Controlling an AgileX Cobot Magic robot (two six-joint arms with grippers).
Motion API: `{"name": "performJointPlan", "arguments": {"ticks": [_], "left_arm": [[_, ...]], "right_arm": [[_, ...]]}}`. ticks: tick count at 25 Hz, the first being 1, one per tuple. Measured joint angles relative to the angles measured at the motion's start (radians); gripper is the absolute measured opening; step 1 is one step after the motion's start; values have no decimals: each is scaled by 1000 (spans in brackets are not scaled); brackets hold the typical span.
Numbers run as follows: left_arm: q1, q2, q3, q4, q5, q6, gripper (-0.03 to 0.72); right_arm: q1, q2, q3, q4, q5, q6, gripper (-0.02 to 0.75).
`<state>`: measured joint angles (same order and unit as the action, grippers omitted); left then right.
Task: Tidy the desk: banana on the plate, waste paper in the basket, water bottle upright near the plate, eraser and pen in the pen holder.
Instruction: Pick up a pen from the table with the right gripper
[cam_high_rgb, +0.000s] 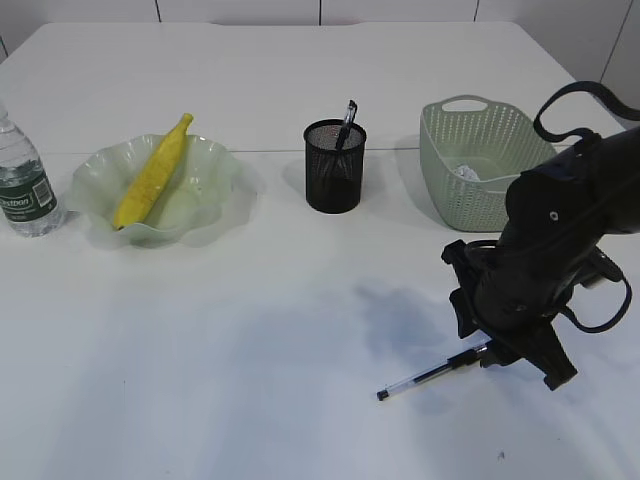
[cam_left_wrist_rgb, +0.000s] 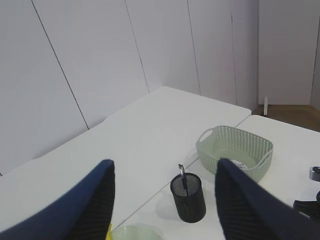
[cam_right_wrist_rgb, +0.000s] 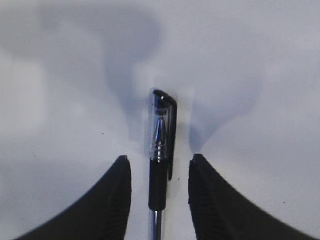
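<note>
A black-capped pen (cam_high_rgb: 425, 378) lies on the white table at the front right. My right gripper (cam_high_rgb: 487, 352) is down over its capped end, open, with a finger on each side and a gap to both; the right wrist view shows the pen (cam_right_wrist_rgb: 161, 130) centred between the jaws of the gripper (cam_right_wrist_rgb: 159, 162). High above the table, my left gripper (cam_left_wrist_rgb: 164, 167) stands open and empty. The banana (cam_high_rgb: 152, 172) lies on the plate (cam_high_rgb: 215, 170). The water bottle (cam_high_rgb: 25, 180) stands upright left of it. Waste paper (cam_high_rgb: 467, 172) sits in the basket (cam_high_rgb: 480, 160). The pen holder (cam_high_rgb: 334, 166) holds another pen (cam_high_rgb: 346, 120). No eraser shows.
In the left wrist view the pen holder (cam_left_wrist_rgb: 188, 197) and basket (cam_left_wrist_rgb: 235, 145) lie below, with the plate (cam_left_wrist_rgb: 137, 233) rim at the bottom edge. The table's front left and middle are bare.
</note>
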<state>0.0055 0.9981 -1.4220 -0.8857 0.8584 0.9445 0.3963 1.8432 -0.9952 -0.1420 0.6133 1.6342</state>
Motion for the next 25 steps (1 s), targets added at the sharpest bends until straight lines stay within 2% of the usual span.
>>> {"name": "performJointPlan", "arguments": {"ticks": [12, 25], "left_arm": [[0, 0, 0, 2, 4, 0, 443], [0, 0, 0, 2, 8, 0, 443]], "right_arm": [[0, 16, -2, -50, 0, -6, 295], [0, 31, -4, -46, 0, -6, 295]]}}
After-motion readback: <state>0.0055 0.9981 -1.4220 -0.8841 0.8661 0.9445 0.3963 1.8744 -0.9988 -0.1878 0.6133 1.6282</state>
